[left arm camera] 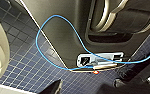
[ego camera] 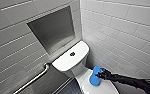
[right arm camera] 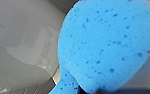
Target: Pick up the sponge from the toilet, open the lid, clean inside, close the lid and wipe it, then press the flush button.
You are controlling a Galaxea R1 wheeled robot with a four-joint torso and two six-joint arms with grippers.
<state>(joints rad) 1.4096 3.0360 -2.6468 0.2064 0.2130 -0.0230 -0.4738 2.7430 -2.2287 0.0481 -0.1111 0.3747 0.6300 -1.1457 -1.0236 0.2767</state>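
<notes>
Sponge [ego camera: 94, 76] pinched in right fingers [ego camera: 101, 73], pressed on lid [ego camera: 106, 87], lid front cut off

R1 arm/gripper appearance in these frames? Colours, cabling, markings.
The right arm is glossy black throughout, a slim limb with an uneven outline, ending in a black right gripper; no markings can be made out. In the left wrist view the robot's hardware is dark grey, with a thin blue cable looping across it, a pale connector housing and a small red light.
</notes>
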